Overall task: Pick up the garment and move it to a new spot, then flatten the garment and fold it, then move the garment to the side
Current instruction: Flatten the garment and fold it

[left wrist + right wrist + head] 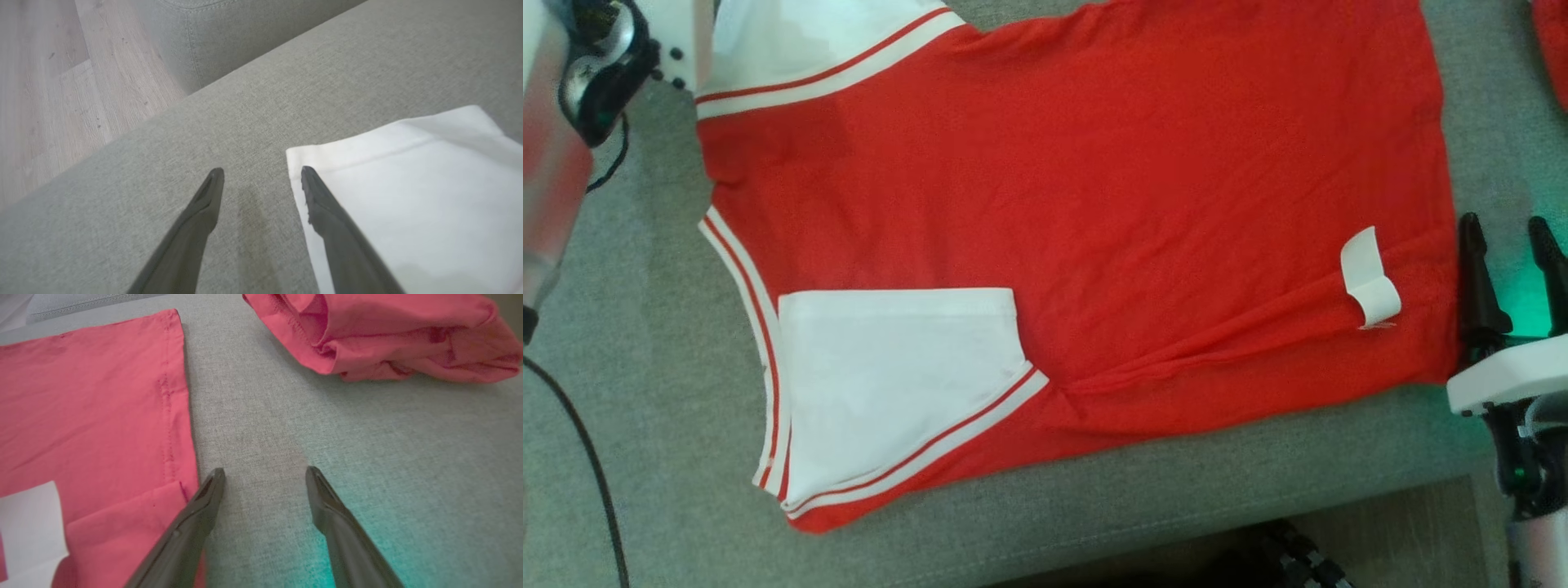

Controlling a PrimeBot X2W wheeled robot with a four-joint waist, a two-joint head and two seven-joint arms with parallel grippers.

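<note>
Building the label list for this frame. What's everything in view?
garment: one, red with white stripe-trimmed sleeves, spread flat on the cushion
label: one, white, on the garment near its hem
second garment: one, red, bunched, on the cushion beyond the hem
cushion: one, grey fabric, under both
floor: pale wood, past the cushion's edge
cable: one, black, at the head view's left edge
left hand: open, empty, at a white sleeve's corner
right hand: open, empty, beside the hem

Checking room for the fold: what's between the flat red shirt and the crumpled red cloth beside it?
Bare grey cushion fabric, with nothing on it, lies between the flat shirt and the crumpled red cloth; the right wrist view shows it.
</note>
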